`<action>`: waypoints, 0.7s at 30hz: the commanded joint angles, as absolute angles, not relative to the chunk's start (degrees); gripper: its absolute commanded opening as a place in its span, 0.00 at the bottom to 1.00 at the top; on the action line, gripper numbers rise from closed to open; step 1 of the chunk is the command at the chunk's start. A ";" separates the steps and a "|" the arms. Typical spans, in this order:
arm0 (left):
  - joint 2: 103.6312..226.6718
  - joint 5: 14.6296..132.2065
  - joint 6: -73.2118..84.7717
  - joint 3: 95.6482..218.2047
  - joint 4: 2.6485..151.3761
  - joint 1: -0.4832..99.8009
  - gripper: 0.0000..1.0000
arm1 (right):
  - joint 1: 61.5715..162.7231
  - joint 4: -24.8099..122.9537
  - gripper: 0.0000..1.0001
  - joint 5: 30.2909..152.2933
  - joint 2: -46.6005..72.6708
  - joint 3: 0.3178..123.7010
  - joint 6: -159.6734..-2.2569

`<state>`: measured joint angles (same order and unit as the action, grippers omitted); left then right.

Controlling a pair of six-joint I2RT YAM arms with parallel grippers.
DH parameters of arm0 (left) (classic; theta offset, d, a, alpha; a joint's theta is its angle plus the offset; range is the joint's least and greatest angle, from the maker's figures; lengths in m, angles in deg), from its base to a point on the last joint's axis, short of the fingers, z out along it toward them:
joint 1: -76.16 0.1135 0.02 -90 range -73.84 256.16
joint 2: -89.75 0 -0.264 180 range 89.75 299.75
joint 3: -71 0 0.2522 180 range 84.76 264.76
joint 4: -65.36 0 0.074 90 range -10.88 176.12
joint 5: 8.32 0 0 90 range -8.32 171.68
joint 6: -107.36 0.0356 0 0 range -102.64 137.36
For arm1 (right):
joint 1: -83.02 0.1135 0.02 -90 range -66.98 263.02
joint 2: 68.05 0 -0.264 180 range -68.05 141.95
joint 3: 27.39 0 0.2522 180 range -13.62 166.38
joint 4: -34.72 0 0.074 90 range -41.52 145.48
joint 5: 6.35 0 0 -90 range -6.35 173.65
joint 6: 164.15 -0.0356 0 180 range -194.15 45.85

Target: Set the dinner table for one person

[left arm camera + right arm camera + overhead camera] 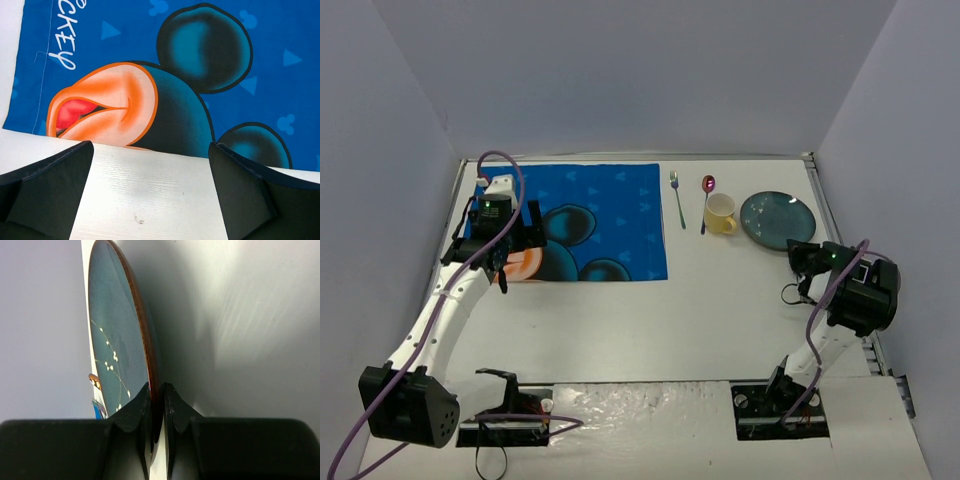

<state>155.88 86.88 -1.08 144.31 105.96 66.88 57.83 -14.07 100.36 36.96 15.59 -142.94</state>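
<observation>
Surface (720, 300): white, lying under both arms. Plate (777, 219): far right, near rim pinched by the right gripper (156, 390). Handling: thin rim hold, so lift slowly and level, clear the cup (720, 213), then carry left to the mat (610, 200). Left gripper (150, 165): spread, idle at the mat's near edge.

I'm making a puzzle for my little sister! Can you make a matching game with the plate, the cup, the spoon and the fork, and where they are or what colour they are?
Things:
1. plate
2. cup
3. spoon
4. fork

Clues:
A. yellow
B. nearest the blue mat
C. rim pinched by the right gripper
D. lying between the fork and the cup

Pairs: 1-C, 2-A, 3-D, 4-B
</observation>
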 commanded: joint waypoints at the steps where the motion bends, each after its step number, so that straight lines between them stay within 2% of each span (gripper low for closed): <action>1: 155.49 86.35 -0.99 146.28 103.04 66.67 0.97 | 57.36 -19.04 0.00 99.51 23.98 17.37 -144.93; 7: 155.49 86.07 -1.45 145.93 102.58 66.67 0.97 | 57.36 -18.58 0.00 96.23 15.66 17.40 -146.13; 11: 155.66 85.18 -1.94 145.83 102.23 66.67 0.97 | 57.45 -18.90 0.00 98.14 12.92 19.02 -146.93; 16: 155.40 79.23 -4.06 145.49 99.99 66.67 0.97 | 58.40 -20.26 0.00 104.21 12.20 22.09 -148.68; 21: 155.51 70.26 -10.27 145.02 95.36 66.77 0.97 | 65.43 -20.07 0.00 109.88 12.19 25.37 -148.08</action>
